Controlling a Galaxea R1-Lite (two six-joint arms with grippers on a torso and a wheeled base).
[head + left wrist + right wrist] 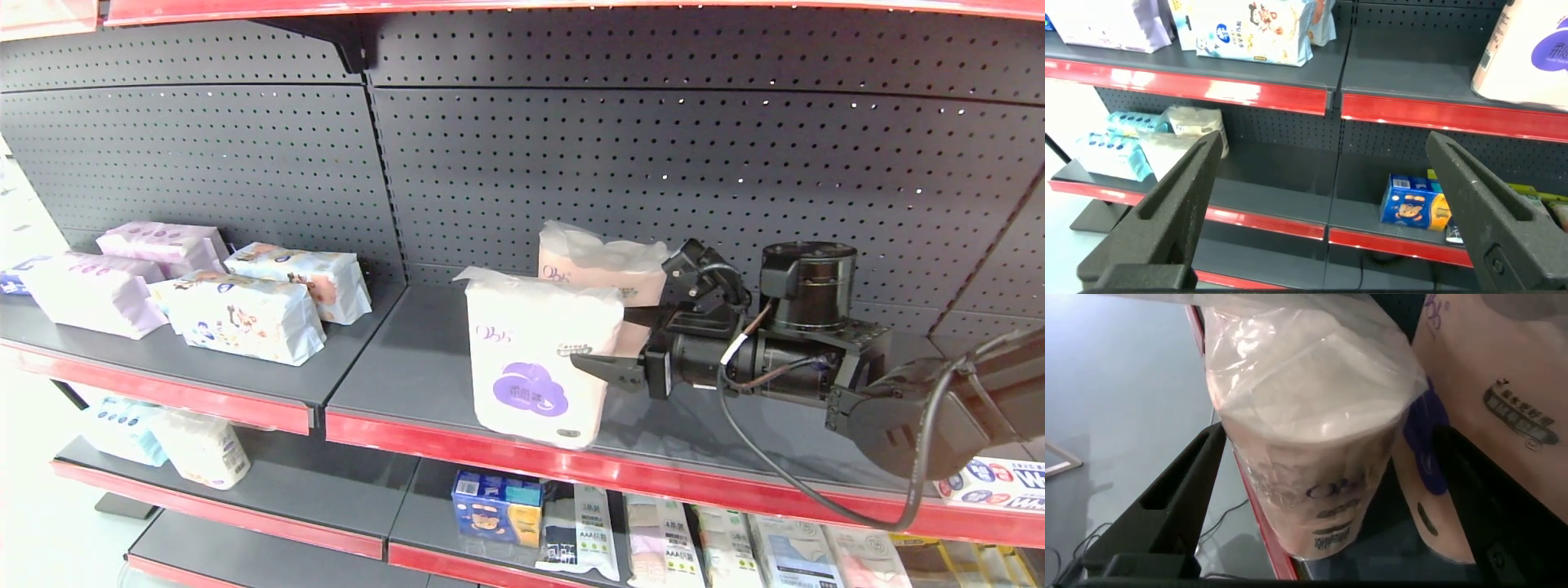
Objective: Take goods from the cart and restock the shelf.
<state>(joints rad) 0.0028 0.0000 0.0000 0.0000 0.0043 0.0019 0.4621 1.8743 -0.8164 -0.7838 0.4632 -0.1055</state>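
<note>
A white tissue pack (pixel 535 359) with a purple cloud mark stands upright near the front edge of the middle shelf (pixel 408 367). Behind it stands a pink pack (pixel 600 265). My right gripper (pixel 600 363) comes in from the right at the white pack's side. In the right wrist view the white pack (pixel 1315 449) sits between the wide-apart fingers (pixel 1184 506), and the pink pack (pixel 1503 392) is beside it. My left gripper (pixel 1323 204) is open and holds nothing, lower down in front of the shelves; the white pack (pixel 1527 57) shows at that view's corner.
Several wrapped packs (pixel 245 314) lie on the left bay of the same shelf. A blue box (pixel 498 506) and flat packets (pixel 678 547) stand on the shelf below. Red shelf lips (pixel 571 465) and the pegboard back wall (pixel 653 163) bound the space.
</note>
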